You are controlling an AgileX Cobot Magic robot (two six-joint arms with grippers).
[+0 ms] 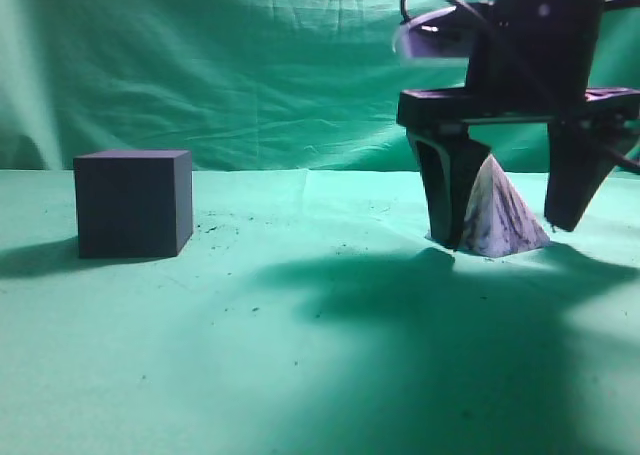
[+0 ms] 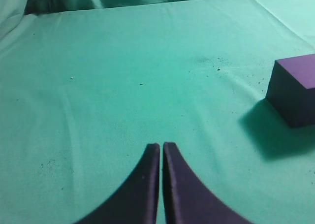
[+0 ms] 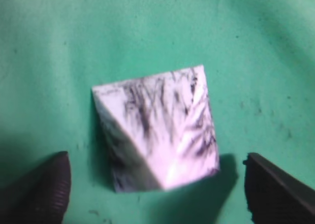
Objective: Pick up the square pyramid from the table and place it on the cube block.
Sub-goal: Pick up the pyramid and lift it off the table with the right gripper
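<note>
The square pyramid (image 1: 503,218), white with dark marbled streaks, sits on the green table (image 1: 300,335) at the right. My right gripper (image 1: 508,230) is open and straddles it, one finger on each side, low to the cloth. In the right wrist view the pyramid (image 3: 157,125) lies between the two spread fingers (image 3: 156,184) without touching them. The dark cube block (image 1: 133,202) stands on the table at the left, and shows in the left wrist view (image 2: 298,88) at the right edge. My left gripper (image 2: 161,147) is shut and empty above bare cloth.
A wrinkled green backdrop curtain (image 1: 250,65) hangs behind the table. Small dark specks dot the cloth between the cube and the pyramid. The left arm does not show in the exterior view.
</note>
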